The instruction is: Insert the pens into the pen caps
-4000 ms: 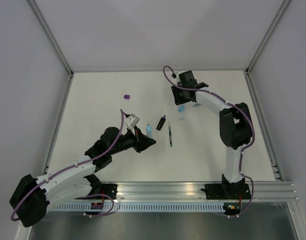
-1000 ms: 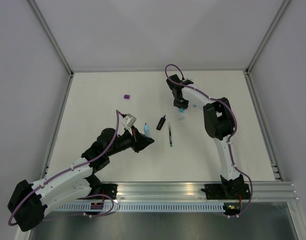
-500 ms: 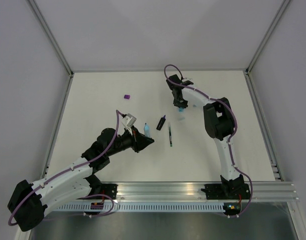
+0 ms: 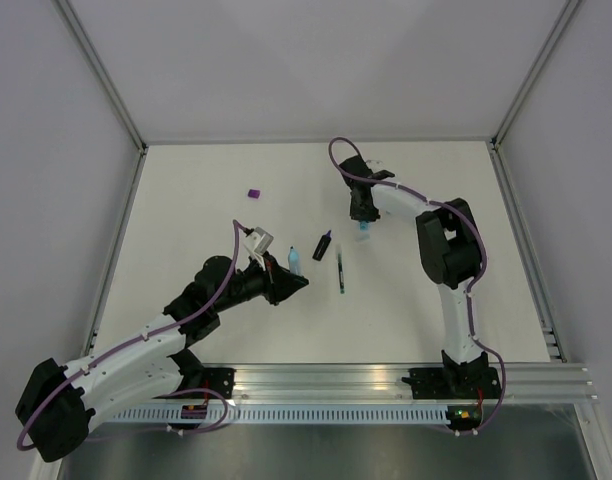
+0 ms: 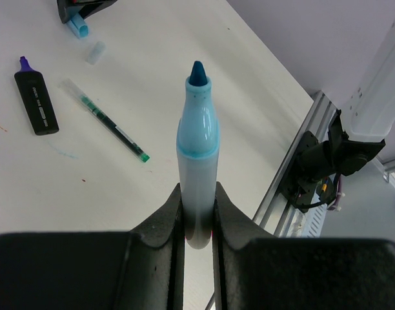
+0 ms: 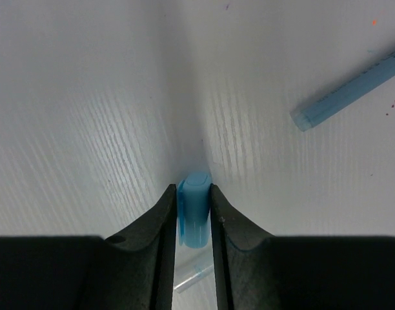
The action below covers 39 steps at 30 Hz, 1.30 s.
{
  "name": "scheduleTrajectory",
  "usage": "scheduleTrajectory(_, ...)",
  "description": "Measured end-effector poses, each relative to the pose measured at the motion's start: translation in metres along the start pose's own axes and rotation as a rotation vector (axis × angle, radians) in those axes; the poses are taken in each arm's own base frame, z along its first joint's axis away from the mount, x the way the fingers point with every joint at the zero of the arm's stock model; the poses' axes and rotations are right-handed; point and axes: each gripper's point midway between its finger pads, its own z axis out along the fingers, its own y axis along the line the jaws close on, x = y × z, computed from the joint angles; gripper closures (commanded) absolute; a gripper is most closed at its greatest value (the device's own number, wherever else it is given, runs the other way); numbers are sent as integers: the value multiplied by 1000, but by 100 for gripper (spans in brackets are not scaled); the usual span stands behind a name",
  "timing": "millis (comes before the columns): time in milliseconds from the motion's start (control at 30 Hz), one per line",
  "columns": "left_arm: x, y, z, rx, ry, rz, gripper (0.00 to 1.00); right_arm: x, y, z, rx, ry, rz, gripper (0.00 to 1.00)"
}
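My left gripper (image 5: 197, 194) is shut on the barrel of the chunky light-blue highlighter (image 5: 197, 139), whose uncapped tip points away from the wrist; from above the highlighter (image 4: 294, 262) shows left of centre. My right gripper (image 6: 193, 194) is shut on the light-blue pen cap (image 6: 195, 210) just above the table, at centre back (image 4: 363, 226). The black marker with a purple end (image 4: 324, 244) and the thin dark pen (image 4: 340, 272) lie between the arms. A purple cap (image 4: 254, 193) lies apart at back left. The thin blue pen (image 6: 349, 93) lies beside the right gripper.
A small clear cap (image 5: 95, 51) lies on the table next to the right gripper, partly under its jaws (image 6: 192, 279). The aluminium rail (image 4: 406, 378) runs along the near edge and grey walls close in the table's other sides.
The right gripper's jaws have closed onto the light-blue cap, and the right arm's elbow has swung slightly to the right. The left arm holds still with the highlighter.
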Motion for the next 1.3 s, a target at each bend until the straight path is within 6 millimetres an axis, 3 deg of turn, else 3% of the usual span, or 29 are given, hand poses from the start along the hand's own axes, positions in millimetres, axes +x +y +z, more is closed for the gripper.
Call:
scheduleTrajectory(133, 1, 1, 1, -2, 4, -1, 98, -1, 4, -9, -54, -6, -32, 100)
scheduleTrajectory(300, 2, 2, 1, -4, 9, -3, 98, -19, 13, -28, -130, -62, -55, 100)
scheduleTrajectory(533, 3, 2, 2, -5, 12, -4, 98, -34, 21, -69, -282, -142, -55, 100)
scheduleTrajectory(767, 2, -3, 2, 22, 11, 0, 98, -32, 45, -115, -549, -188, -22, 100)
scheduleTrajectory(900, -2, -16, 1, 90, 1, 14, 98, -28, 59, -160, -765, -229, 33, 100)
scheduleTrajectory(1033, -7, -34, -3, 188, -21, 40, 98, -33, 73, -223, -1007, -315, 78, 100)
scheduleTrajectory(1167, -8, -53, -11, 305, -42, 62, 98, -31, 82, -300, -1261, -423, 80, 100)
scheduleTrajectory(1300, -8, -73, -21, 423, -58, 74, 98, -16, 83, -376, -1477, -523, 51, 100)
